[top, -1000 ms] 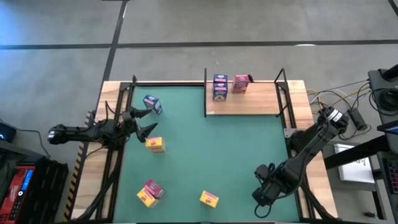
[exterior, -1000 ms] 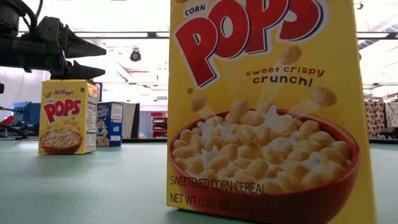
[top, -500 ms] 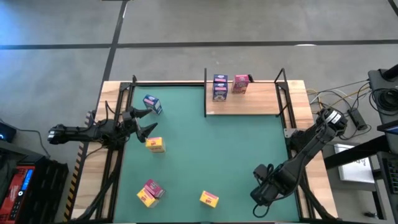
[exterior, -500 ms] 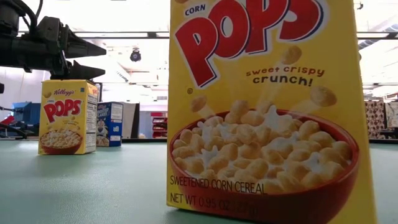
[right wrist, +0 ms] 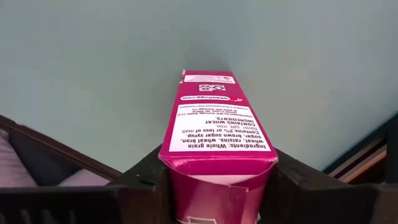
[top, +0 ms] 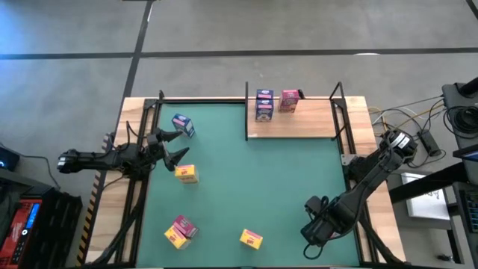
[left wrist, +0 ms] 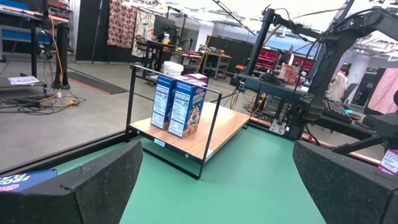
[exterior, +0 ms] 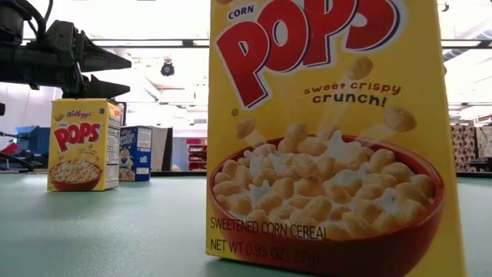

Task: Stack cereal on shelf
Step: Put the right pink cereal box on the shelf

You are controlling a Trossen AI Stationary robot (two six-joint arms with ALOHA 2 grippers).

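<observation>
The wood shelf (top: 299,119) stands at the mat's far edge. On it are two blue cereal boxes (top: 264,104) and a pink one (top: 289,99); they also show in the left wrist view (left wrist: 177,106). My left gripper (top: 173,146) is open and empty above the mat's left side, between a blue box (top: 183,125) and a yellow box (top: 187,173). My right gripper (top: 317,228) is at the near right, shut on a pink cereal box (right wrist: 217,140), which the gripper hides in the high view. My right gripper pinches the pink box between its two fingers (right wrist: 146,180), one on each broad face (right wrist: 171,186), near the end closest to the wrist. The fingers point down at the mat and lie along the box. Whether the far end (right wrist: 208,78) touches the mat, I cannot tell.
A pink and yellow pair of boxes (top: 180,230) and a yellow box (top: 251,238) stand near the mat's near edge. The latter fills the low view (exterior: 323,131). Black posts (top: 247,110) edge the shelf. The mat's middle (top: 254,179) is bare.
</observation>
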